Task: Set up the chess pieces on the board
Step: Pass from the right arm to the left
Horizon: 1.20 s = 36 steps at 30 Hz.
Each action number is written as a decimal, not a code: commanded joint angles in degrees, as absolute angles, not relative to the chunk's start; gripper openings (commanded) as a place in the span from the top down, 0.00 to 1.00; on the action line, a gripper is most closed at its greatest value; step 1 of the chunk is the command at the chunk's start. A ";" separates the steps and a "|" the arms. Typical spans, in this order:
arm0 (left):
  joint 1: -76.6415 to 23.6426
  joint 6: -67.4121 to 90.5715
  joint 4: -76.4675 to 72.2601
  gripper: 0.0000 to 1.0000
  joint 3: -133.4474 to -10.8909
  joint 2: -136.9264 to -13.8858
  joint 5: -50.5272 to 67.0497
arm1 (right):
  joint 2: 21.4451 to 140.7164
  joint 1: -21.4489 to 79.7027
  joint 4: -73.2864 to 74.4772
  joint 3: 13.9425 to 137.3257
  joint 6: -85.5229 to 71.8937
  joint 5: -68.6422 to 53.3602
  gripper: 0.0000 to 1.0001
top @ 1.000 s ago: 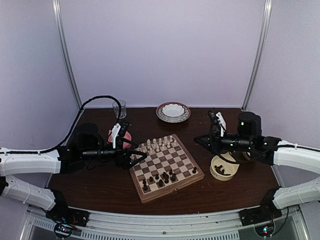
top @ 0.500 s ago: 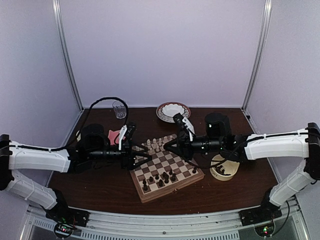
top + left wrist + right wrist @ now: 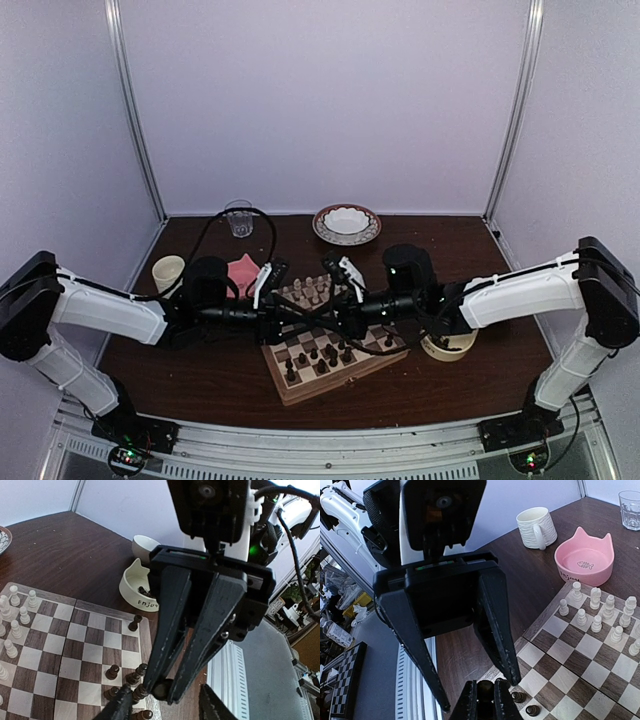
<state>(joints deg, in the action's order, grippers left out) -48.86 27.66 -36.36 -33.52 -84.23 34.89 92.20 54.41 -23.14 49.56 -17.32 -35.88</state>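
Showing a hand-over in progress above the square wooden chessboard with light and dark brown checks (image 3: 290,386). The right gripper (image 3: 157,696) has its fingers clamped on 1 tiny dark brown wooden chessman (image 3: 485,688), held well above the board where the other dark chessmen (image 3: 325,352) stand loosely grouped. The left gripper (image 3: 480,695) meets it tip to tip, fingers apart and straddling both the piece and the right fingertips; whether they touch it cannot be told. The pale cream-white chessmen (image 3: 312,290) occupy the far rows. More dark pieces appear to lie in the cream round bowl (image 3: 136,586) on the dark brown tabletop (image 3: 200,375), just beside the board.

Step in hand, as judged: passing 1 piece between arms. The next move calls for the left fingers to close squarely on the piece before the right fingers part, then a lowering onto a free square without toppling neighbours.
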 commanded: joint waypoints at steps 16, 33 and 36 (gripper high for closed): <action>-48.96 31.90 -46.70 0.55 -34.63 -87.22 37.74 | 92.53 55.33 -32.94 49.24 -23.34 -36.38 0.94; -48.99 33.20 -49.80 0.59 -34.00 -87.76 38.97 | 89.34 55.37 -34.66 46.86 -23.60 -34.81 0.94; -48.91 33.39 -49.71 0.60 -34.10 -87.91 39.18 | 88.75 55.38 -34.81 46.55 -23.67 -34.59 0.94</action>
<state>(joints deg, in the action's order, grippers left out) -48.86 33.17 -46.70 -34.04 -87.13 38.74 91.13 55.00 -32.47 47.53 -22.98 -35.75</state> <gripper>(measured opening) 0.403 0.091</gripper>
